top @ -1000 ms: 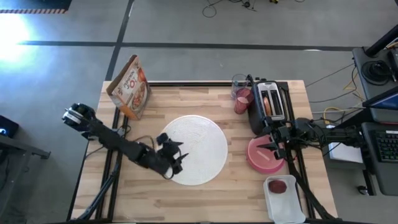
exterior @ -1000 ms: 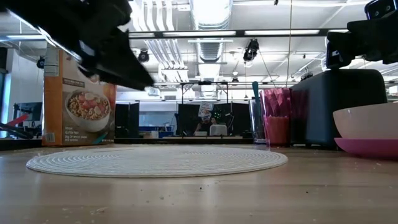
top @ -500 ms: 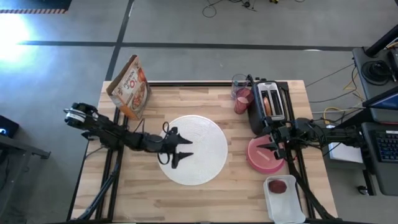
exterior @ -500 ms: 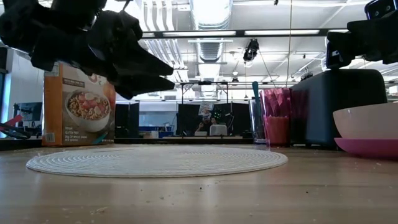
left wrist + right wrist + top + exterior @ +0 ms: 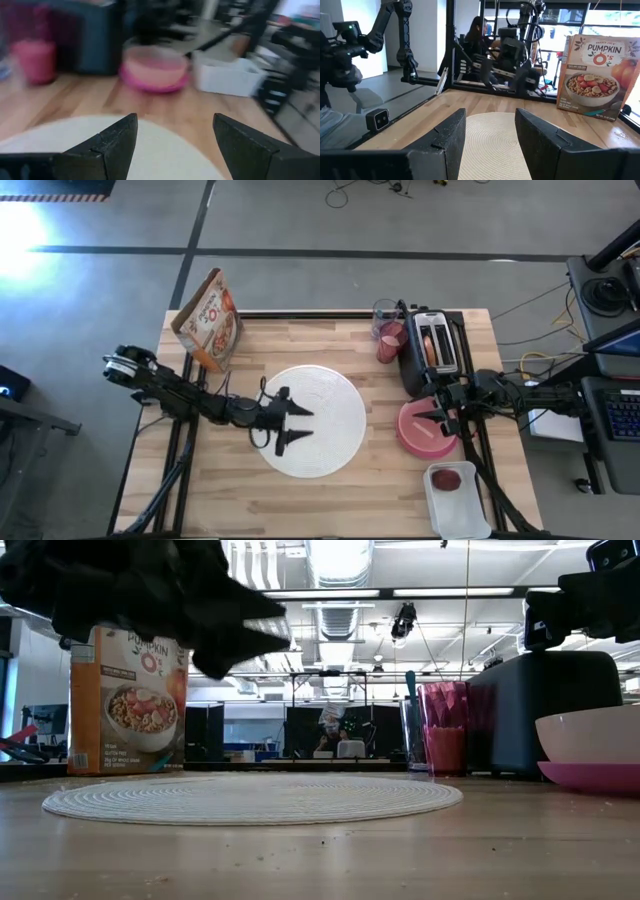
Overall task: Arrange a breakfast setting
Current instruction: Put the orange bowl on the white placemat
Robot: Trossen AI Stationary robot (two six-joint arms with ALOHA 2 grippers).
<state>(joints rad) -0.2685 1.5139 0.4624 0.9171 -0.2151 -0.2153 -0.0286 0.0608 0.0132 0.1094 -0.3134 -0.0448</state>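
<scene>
Fingers (image 5: 291,426) on my left arm are spread wide over the white disc (image 5: 335,435). I should go slowly toward the peach bowl (image 5: 425,429) and grab its rim.

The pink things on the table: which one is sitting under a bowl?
The small magenta plate, beside the black toaster. A translucent peach bowl sits on it under the right claw; the pink tumbler stands alone by the toaster.

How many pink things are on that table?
2: a pink tumbler beside the toaster; a pink plate under the bowl, near the right gripper.
</scene>
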